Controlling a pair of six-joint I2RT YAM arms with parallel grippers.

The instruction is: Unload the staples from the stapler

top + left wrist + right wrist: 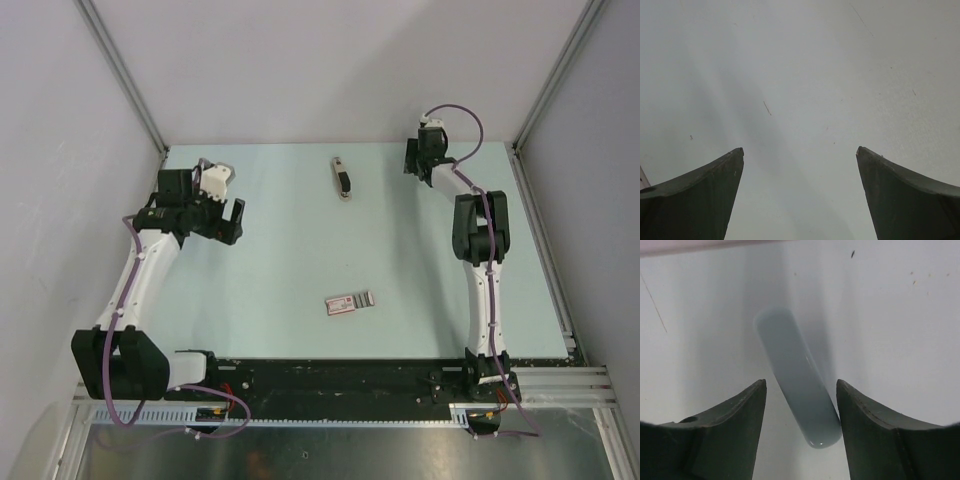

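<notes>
- The right gripper is already down at the table, closing around a pale bar. I judge the task to be at its start, with the reach for the stapler, the opening and the emptying all left to do.
- Left arm bends out over the left side of the table, well apart from the stapler.
- Right arm stretches to the far right corner by the wall, also apart from the stapler.
- Left gripper is spread wide, with only bare surface between its fingers.
- Right gripper stands parted too. A pale bar, rounded and blurred, reaches in between its fingers. I cannot tell what it is, it does not look clamped, and it does not show from above.
- Box, flat and pink-and-grey, lies near the table's middle, closer to the arms' bases than the stapler. It is off the straight line from either gripper, so it should not block a reach.
- Stapler lies lengthways at the far middle of the table, between the two grippers and touched by neither, its black part to one side.
- Staples: no loose strip shows on the table. At this size I cannot tell whether the stapler is open or the strip is still inside, though I would guess inside.
</notes>
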